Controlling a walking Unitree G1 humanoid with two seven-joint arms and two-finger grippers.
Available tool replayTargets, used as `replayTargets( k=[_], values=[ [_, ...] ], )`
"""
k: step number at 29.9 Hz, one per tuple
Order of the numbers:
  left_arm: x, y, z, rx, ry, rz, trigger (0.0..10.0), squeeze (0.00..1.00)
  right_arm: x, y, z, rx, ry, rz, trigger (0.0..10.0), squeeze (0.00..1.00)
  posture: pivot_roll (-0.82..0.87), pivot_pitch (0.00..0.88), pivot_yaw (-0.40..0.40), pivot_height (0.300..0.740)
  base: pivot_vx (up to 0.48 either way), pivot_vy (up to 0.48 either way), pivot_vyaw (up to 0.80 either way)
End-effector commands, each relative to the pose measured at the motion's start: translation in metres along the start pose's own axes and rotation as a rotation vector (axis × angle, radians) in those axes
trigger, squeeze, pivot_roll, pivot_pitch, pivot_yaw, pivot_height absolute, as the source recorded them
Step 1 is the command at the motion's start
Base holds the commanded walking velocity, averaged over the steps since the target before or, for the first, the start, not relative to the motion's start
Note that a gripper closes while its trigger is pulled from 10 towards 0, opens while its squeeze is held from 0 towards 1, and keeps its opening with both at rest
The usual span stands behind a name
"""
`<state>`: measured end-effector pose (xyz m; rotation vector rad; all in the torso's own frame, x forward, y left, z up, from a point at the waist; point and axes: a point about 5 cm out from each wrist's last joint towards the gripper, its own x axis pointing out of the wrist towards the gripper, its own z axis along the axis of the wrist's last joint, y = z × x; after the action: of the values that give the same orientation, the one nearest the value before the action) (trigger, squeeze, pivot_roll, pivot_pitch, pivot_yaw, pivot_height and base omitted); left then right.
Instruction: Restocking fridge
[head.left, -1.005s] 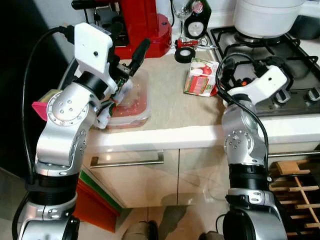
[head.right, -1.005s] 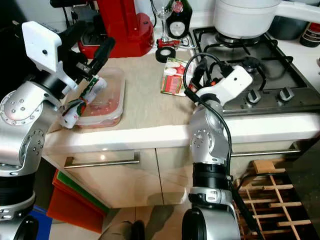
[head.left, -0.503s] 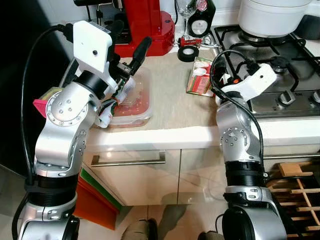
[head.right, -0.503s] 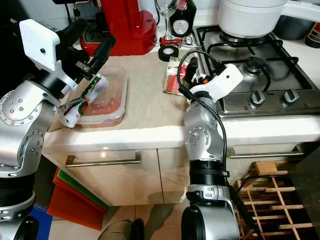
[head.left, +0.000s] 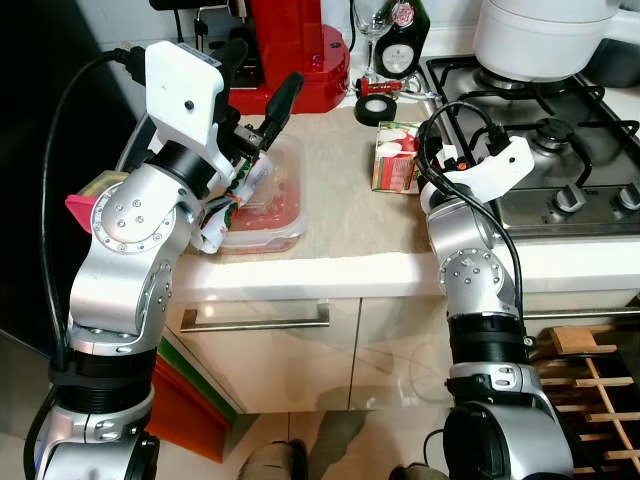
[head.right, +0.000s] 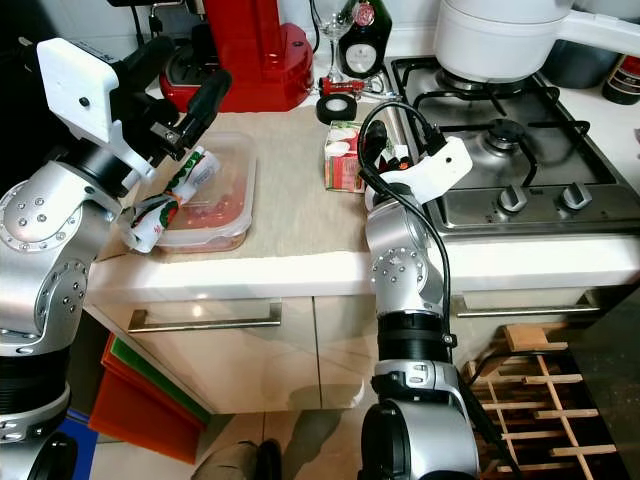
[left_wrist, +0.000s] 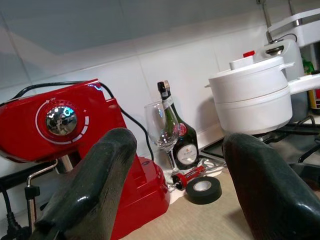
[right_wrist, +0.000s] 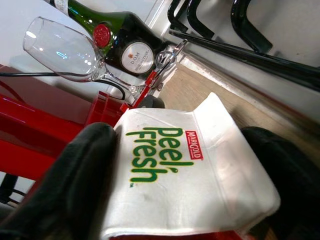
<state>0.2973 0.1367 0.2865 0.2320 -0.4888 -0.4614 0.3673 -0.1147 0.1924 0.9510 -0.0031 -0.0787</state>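
On the counter (head.left: 340, 215), right end effector (right_wrist: 180, 185) straddles the carton (right_wrist: 185, 170) (left (left_wrist: 175, 190) spread, empty).

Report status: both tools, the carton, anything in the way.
Right tool around the carton, fingers straddling it. Left tool open above the plastic tub. Tape roll and wine glass beyond the carton.

Juice carton (head.left: 397, 157): white top w/ green "Peel Fresh" print, red/green sides, lies on its side mid-counter, just at 9 o'clock of hob. Clear plastic tub (head.left: 270, 208) w/ red contents sits at counter's front edge, 9 o'clock of carton, well apart. Red/green/white wrapped pack (head.right: 165, 201) lies tilted across tub's rim.
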Motion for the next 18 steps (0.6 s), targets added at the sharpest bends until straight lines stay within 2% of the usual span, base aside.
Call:
replayTargets(
  k=[1,7,9,13,15,16,18],
  values=[
    [-0.001,0.001,0.003,0.018,-0.009,-0.001,10.0,0.00,-0.009,0.058,-0.051,0.176,0.170,0.103,0.0,0.00,0.17,0.063,0.069,0.740,0.000,0.000,0.00],
    [0.000,0.000,0.002,0.018,-0.009,-0.002,10.0,0.00,-0.008,0.076,-0.049,0.243,0.197,0.188,0.0,0.00,0.17,0.063,0.069,0.740,0.000,0.000,0.00],
    [0.000,0.000,0.002,0.018,-0.009,-0.002,10.0,0.00,-0.008,0.076,-0.049,0.243,0.197,0.188,0.0,0.00,0.17,0.063,0.069,0.740,0.000,0.000,0.00],
    [0.001,-0.001,0.001,0.014,-0.010,0.002,10.0,0.00,-0.010,0.101,-0.047,0.283,0.220,0.288,0.0,0.00,0.17,0.065,0.064,0.740,0.000,0.000,0.00],
    [0.001,-0.001,0.001,0.012,-0.010,0.004,10.0,0.00,-0.011,0.109,-0.041,0.226,0.182,0.344,0.0,0.00,0.17,0.067,0.062,0.740,0.000,0.000,0.00],
    [0.001,-0.001,0.001,0.012,-0.010,0.004,10.0,0.00,-0.011,0.109,-0.041,0.226,0.182,0.344,0.0,0.00,0.17,0.067,0.062,0.740,0.000,0.000,0.00],
    [0.001,-0.001,0.000,0.008,-0.009,0.008,10.0,0.00,-0.013,0.118,-0.032,0.098,0.121,0.428,0.0,0.00,0.16,0.069,0.062,0.740,0.000,0.000,0.00]
  ],
)
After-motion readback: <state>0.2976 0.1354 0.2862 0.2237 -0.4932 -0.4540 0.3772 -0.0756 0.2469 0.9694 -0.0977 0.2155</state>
